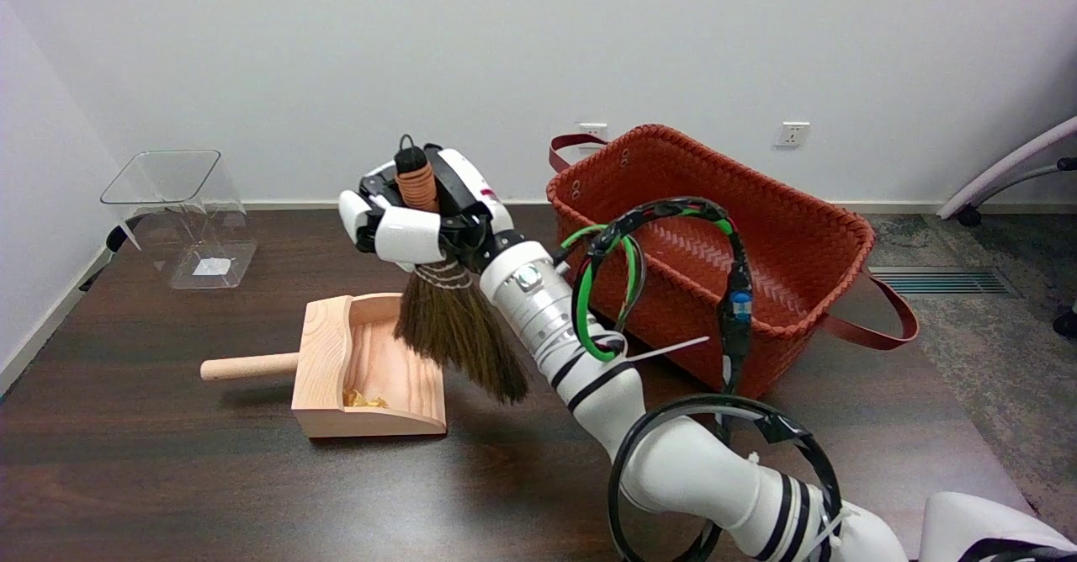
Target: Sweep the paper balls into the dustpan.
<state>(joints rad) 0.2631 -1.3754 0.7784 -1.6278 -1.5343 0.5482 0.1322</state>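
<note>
Basically: dark wood tabletop (168,478), white wall behind, carpet at rt.
Right hand (416,213) wrapped tight round brush (450,310) handle, bristles over wooden dustpan (324,360).

Browns, rust red and pale wood on a dark brown table (168,478)

The dustpan (370,373) is pale wood with visible grain; a yellowish paper scrap (363,399) lies inside it. Above its right edge, the brush (458,331) has dark brown bristles and an orange-wrapped, black-tipped handle. The hand (421,213) is black and white. Right of the dustpan, the woven basket (715,251) is rust red.
</note>
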